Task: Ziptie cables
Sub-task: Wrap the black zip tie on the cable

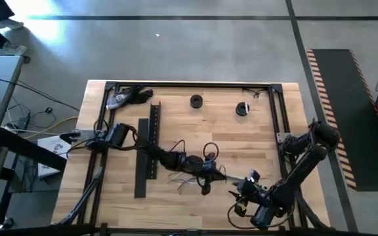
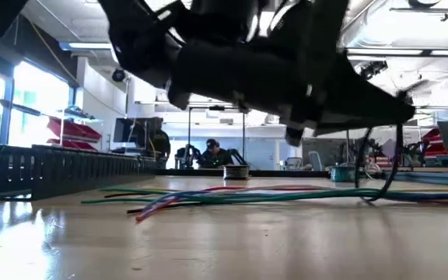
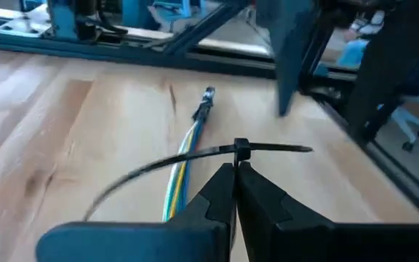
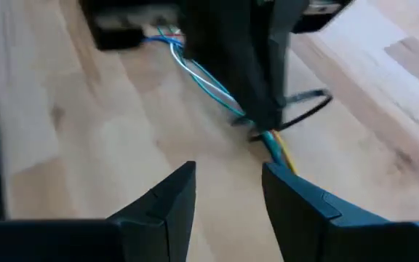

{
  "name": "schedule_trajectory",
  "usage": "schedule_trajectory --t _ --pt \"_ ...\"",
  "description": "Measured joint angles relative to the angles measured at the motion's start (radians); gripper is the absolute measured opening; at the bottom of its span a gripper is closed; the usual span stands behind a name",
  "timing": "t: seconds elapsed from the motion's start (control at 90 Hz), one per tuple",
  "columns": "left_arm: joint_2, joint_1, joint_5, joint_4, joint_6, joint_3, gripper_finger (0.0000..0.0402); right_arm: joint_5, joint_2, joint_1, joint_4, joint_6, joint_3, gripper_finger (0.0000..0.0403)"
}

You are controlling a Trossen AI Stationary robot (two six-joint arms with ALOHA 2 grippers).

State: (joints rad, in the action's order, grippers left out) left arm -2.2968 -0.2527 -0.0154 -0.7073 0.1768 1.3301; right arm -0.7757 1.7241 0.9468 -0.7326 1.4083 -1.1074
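My left pincer (image 3: 236,169) is clamped on the thin black zip tie (image 3: 195,155) looped over the thin multicoloured cables (image 3: 180,171) just ahead, my right pincer (image 4: 228,178) gapes nearby; tugging may slip the loop off.

Both arms are dark, jointed tubes with thin black cables looped along them. Left gripper (image 3: 236,191) has dark tapering, notched fingers; right gripper (image 4: 228,196) has dark wedge-shaped fingers.

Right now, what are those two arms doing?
Left gripper shut on zip tie looped over cables. Right gripper open, nearby. Nothing in the way.
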Motion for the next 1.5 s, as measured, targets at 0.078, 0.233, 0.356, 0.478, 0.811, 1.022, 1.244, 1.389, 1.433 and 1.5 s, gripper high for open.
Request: schedule_trajectory --t 0.078,0.233,0.356,0.478,0.811,1.022,1.244,1.389,1.433,1.5 --pt "-0.011 -0.002 0.003 0.004 -0.012 0.005 0.0000 0.000 0.001 -0.002 0.035 0.049 0.000 0.0142" --pt "-0.013 -0.004 0.002 0.008 -0.026 0.005 0.0000 0.005 0.036 -0.012 0.110 0.150 0.004 0.0142" --pt "-0.013 -0.008 -0.013 0.015 -0.077 0.006 0.0000 0.024 0.084 -0.028 0.105 0.218 0.004 0.0142" --pt "-0.013 -0.011 -0.032 0.026 -0.103 0.006 0.0000 0.025 0.124 -0.058 0.107 0.262 0.004 0.0142" --pt "-0.013 -0.045 -0.125 0.086 -0.137 0.005 0.0000 -0.012 0.130 -0.081 0.060 0.405 0.005 0.0142" --pt "-0.013 -0.067 -0.141 0.082 -0.155 0.005 0.0000 0.005 0.130 -0.113 0.085 0.375 0.005 0.0142" --pt "-0.013 -0.069 -0.173 0.080 -0.156 0.005 0.0000 0.069 0.130 -0.123 0.117 0.340 0.005 0.0142" --pt "-0.013 -0.068 -0.175 0.076 -0.155 0.005 0.0000 0.053 0.130 -0.126 0.106 0.339 0.005 0.0141" --pt "-0.013 -0.068 -0.175 0.076 -0.155 0.005 0.0000 0.058 0.130 -0.128 0.102 0.339 0.005 0.0138" --pt "-0.013 -0.068 -0.176 0.075 -0.155 0.005 0.0000 0.069 0.130 -0.132 0.096 0.338 0.005 0.0126"
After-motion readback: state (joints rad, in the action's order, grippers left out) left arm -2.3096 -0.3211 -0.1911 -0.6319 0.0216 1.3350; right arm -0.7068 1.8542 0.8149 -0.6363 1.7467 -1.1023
